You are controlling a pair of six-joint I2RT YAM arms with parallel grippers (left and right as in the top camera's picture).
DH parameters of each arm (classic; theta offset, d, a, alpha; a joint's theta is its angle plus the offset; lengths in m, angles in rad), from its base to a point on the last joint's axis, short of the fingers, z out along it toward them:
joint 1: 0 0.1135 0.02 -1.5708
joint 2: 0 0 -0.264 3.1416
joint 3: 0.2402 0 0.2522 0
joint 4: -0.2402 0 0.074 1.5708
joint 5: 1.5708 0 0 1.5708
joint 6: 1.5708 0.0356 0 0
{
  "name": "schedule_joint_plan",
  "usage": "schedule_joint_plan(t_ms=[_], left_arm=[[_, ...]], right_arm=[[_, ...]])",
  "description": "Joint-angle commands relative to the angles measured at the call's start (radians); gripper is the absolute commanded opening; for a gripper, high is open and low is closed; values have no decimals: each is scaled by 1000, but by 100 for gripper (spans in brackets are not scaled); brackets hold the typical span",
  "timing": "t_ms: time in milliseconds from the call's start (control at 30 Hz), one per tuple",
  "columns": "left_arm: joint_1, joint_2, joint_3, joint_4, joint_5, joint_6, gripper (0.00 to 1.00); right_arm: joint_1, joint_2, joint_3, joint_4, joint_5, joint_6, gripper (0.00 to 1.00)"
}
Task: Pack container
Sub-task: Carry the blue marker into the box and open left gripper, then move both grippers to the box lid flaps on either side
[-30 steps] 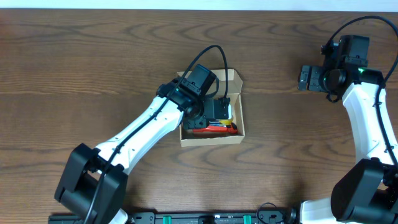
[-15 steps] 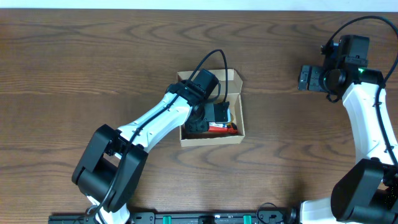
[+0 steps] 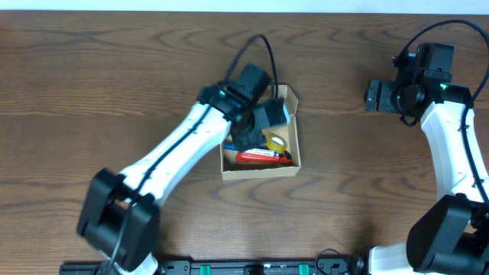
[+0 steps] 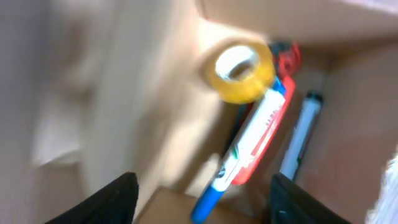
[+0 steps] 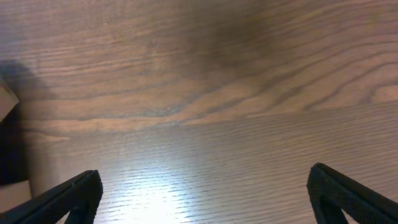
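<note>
1. The left gripper (image 4: 202, 198) hangs over the open container (image 3: 260, 173); its jaws are spread wide with nothing between them; the container sits directly beneath and ahead of them on the tabletop (image 3: 92, 61).
2. Ahead of those jaws, inside the box, lie a yellow tape roll (image 4: 239, 71), a red marker (image 4: 255, 140) and a pale pen (image 4: 298, 137) just beside it; the roll sits close to the far wall; if it stands proud of the rim, the flap may not shut flat.
3. The likeliest snag is that cardboard walls run close on either side of the left jaws; a sideways move at this height could catch the rim and drag or tip the light box.
4. The left wrist view is blurred; clearance to the flap cannot be told.
5. The right gripper (image 5: 208, 193) has its jaws wide and empty over bare wood, well apart from the container; there is open room all round them; for the left jaws, straight up looks like the free way out.
</note>
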Motion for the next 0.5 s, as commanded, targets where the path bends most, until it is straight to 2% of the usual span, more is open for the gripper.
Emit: schedule_joint_plan(t_ms=[0, 100, 167, 267, 300, 333, 367, 400, 467], left_arm=[[54, -65, 73, -35, 4, -204, 69], [107, -96, 98, -68, 3, -333, 68], [152, -119, 100, -91, 6, -395, 57], [230, -135, 100, -127, 29, -484, 46], [255, -136, 100, -138, 48, -504, 43], [283, -135, 100, -151, 82, -519, 39], [310, -132, 100, -161, 122, -522, 33], [338, -129, 99, -169, 163, -522, 29], [389, -123, 99, -180, 247, -522, 19]], right_arm=[[-4, 7, 9, -14, -51, -8, 95], [-4, 7, 9, -32, -96, -8, 92], [-4, 7, 9, -41, -140, -8, 84], [-4, 7, 9, -58, -207, 28, 55], [-4, 7, 9, -62, -226, 42, 38], [-3, 7, 9, -65, -248, 53, 26], [0, 7, 9, -67, -269, 61, 6], [3, 7, 9, -68, -285, 70, 1], [13, 8, 9, -68, -304, 82, 1]])
